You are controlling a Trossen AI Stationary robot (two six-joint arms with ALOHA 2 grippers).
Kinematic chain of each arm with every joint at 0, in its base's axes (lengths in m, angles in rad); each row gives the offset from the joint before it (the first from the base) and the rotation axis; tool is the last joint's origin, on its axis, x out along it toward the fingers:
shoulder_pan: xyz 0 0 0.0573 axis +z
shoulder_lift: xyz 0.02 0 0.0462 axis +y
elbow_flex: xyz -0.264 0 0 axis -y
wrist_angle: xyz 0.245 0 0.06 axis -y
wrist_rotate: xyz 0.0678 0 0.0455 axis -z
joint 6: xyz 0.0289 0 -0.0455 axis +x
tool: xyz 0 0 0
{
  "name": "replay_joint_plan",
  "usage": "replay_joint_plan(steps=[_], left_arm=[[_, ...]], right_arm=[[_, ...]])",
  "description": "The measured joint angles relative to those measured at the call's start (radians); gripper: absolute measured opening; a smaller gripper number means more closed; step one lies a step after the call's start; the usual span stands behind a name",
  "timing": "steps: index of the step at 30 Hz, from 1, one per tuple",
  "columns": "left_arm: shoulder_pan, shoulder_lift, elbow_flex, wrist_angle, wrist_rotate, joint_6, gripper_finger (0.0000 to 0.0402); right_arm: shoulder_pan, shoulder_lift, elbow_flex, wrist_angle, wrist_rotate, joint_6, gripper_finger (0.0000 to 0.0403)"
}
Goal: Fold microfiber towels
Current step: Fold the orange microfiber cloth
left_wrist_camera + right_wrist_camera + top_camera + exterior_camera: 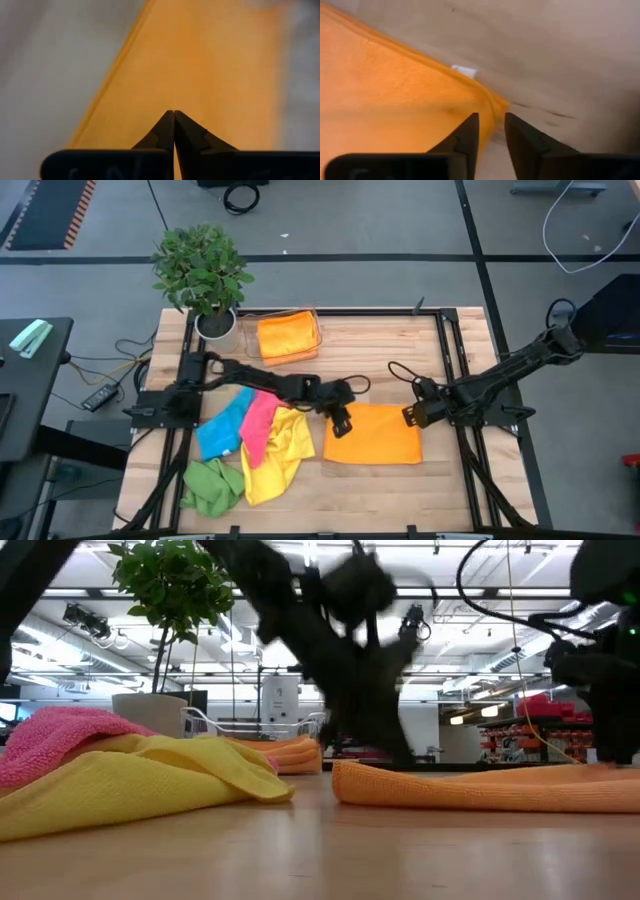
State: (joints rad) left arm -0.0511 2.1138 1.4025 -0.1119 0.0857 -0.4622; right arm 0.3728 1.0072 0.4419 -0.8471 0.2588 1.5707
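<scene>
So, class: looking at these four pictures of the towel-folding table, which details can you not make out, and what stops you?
- Left gripper, left wrist view: shut above the orange towel; whether cloth is pinched is hidden by the fingers.
- Left arm, low view: motion-blurred.
- White tag, right wrist view: print too small.
- Green towel: out of the low view.

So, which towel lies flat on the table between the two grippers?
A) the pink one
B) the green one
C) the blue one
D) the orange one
D: the high view shows the orange towel spread flat, with the left gripper at one edge and the right gripper at the opposite corner, while the pink, blue and green towels lie bunched in a pile to the side.
</scene>
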Motion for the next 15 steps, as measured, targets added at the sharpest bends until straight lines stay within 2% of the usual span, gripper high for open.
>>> replay_joint_plan(steps=[2,7,11,15], left_arm=[[0.005,0.043,-0.002,0.002,0.007,-0.032,0.0006],[0.015,0.082,0.008,0.036,0.023,-0.077,0.0017],[0.014,0.090,0.008,0.031,0.019,-0.079,0.0008],[0.013,0.091,0.007,0.028,0.014,-0.077,0.0010]], right_arm=[[-0.011,0.000,0.050,-0.091,0.000,-0.019,0.0119],[0.018,-0.007,0.142,-0.075,-0.074,-0.006,0.0155],[0.194,0.005,0.169,0.053,-0.087,0.129,0.0164],[0.358,0.052,0.168,0.032,-0.074,0.367,0.0163]])
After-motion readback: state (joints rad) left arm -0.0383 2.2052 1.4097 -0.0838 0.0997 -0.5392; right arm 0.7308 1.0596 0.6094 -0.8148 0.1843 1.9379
